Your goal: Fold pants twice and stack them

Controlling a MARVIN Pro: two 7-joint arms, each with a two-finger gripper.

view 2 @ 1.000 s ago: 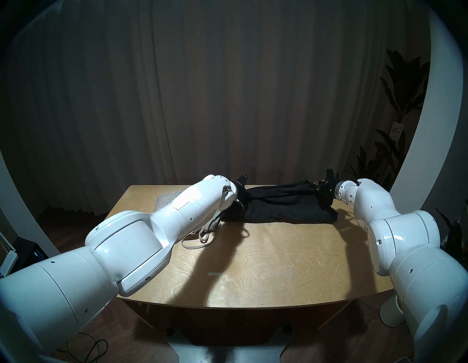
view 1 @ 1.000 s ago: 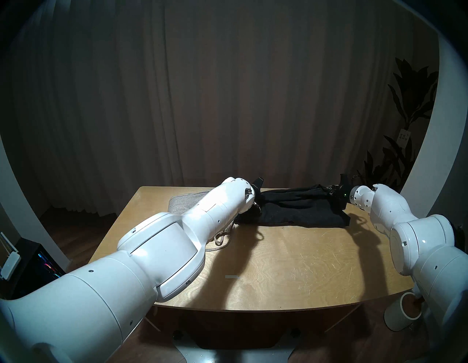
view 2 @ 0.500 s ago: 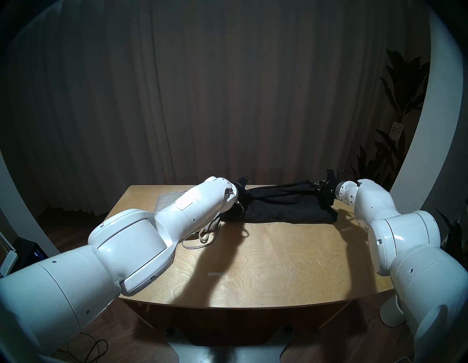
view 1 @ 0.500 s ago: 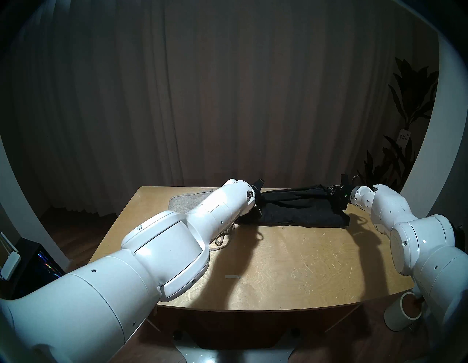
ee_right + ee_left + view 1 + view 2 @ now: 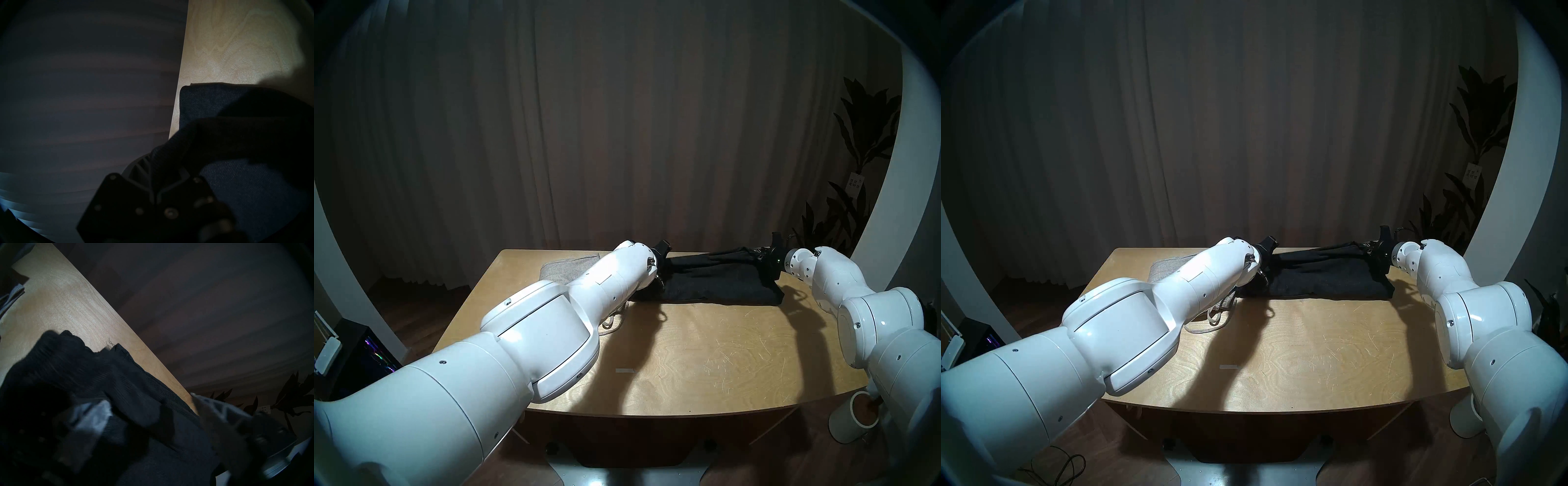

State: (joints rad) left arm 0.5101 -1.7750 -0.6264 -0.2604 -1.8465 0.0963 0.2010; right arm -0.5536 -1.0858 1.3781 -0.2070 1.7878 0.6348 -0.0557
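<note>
The black pants (image 5: 714, 285) lie folded lengthwise along the far side of the wooden table (image 5: 704, 356). My left gripper (image 5: 149, 400) is at their left end, open, with black cloth lying loose between its spread fingers (image 5: 90, 414). At their right end my right gripper (image 5: 760, 259) is shut on the black pants (image 5: 237, 105) and holds the upper layer a little above the table. The light grey pants (image 5: 565, 268) lie at the far left, mostly hidden under my left arm. Their pale cord (image 5: 612, 322) trails out toward me.
A small pale tape strip (image 5: 624, 370) lies near the table's near edge. The table's far edge runs just behind both grippers, with a curtain beyond. A white cylinder (image 5: 853, 421) stands on the floor at the right, a plant (image 5: 857, 142) behind it, and a black box (image 5: 358, 359) at the left.
My left gripper has opened and let go of the black pants' left end, and that arm has edged slightly right. The right gripper has kept its hold and barely moved.
</note>
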